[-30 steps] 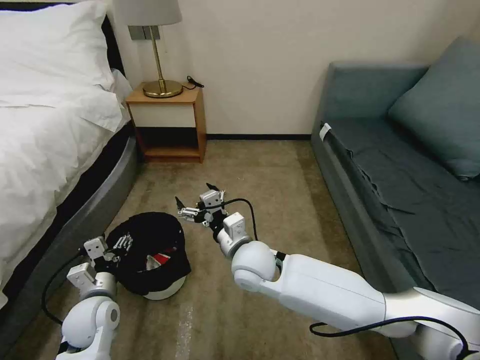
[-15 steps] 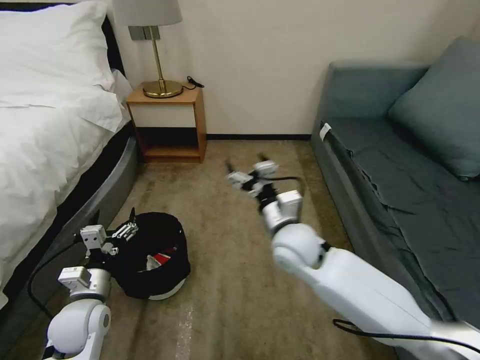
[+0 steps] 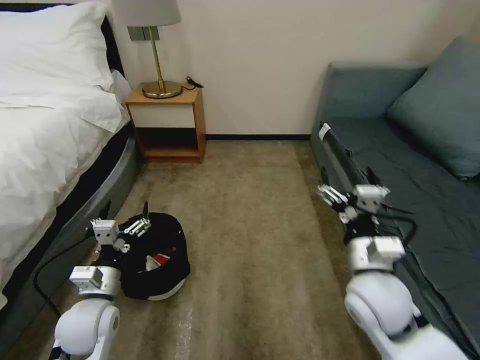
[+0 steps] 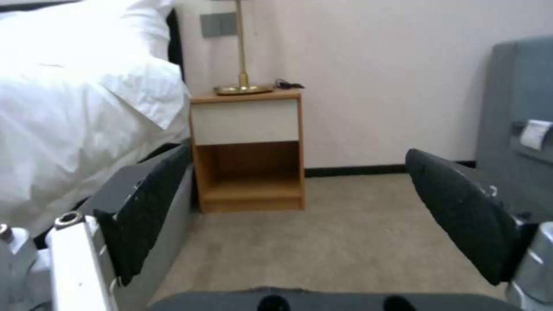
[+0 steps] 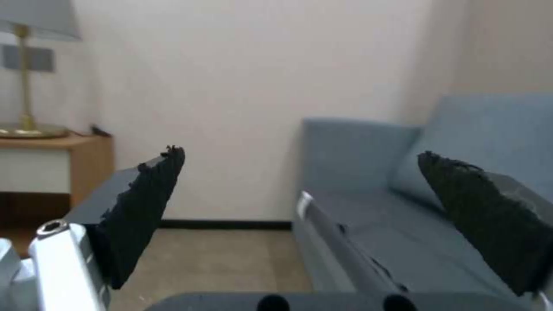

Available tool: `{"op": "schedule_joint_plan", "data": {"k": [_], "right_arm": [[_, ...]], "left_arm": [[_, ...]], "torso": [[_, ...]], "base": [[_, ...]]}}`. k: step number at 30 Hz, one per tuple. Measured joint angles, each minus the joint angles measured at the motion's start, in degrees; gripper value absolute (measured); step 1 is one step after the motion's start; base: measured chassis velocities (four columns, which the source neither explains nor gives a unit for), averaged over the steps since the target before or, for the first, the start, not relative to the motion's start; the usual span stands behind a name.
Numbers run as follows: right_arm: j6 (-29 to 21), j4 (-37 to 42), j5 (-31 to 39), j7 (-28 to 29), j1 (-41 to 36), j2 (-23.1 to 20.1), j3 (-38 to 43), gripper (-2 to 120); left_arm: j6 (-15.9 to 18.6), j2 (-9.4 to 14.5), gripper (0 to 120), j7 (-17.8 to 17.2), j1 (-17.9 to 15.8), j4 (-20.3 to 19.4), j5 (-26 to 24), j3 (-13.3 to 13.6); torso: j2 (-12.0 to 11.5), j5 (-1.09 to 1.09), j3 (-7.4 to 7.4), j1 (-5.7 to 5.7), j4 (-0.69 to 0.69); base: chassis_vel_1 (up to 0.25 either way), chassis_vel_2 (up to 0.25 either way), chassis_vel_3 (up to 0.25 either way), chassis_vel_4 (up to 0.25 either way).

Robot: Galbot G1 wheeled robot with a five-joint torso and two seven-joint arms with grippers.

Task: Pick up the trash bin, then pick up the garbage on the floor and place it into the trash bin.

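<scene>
trash bin (image 3: 159, 260) on the carpet (image 3: 250, 240) beside the bed (image 3: 45, 150), black liner bunched at the rim, a red-white packet (image 3: 161, 259) inside. left hand (image 3: 127, 216) just over the bin's bed-side rim, fingers spread wide, gripping nothing; in the left wrist view, dark pads (image 4: 466, 216) well apart, framing the nightstand (image 4: 248, 149). right hand (image 3: 345, 186) far from the bin, raised against the sofa (image 3: 400, 165) edge, fingers wide apart too, empty.
</scene>
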Motion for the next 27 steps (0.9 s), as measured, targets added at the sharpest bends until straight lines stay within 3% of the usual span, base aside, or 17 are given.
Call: {"op": "schedule_joint_plan", "data": {"k": [9,27], "right_arm": [[3.2,0.0,-6.3,-1.5,-5.2,9.3,0.3,100],[7.2,-3.0,-10.3,-2.8,-9.1,11.8,-3.9,100]], "left_arm": [[-1.2,-0.3,100,2.3,1.9,-0.6,0.5,1.0],[-3.6,-1.7,100,2.3,4.0,0.5,1.6,1.9]], "torso": [[0.0,-0.01,0.01,0.00,0.01],[0.0,0.00,0.01,0.00,0.01]], "base": [[0.000,0.000,0.000,0.000],[0.000,0.000,0.000,0.000]]}}
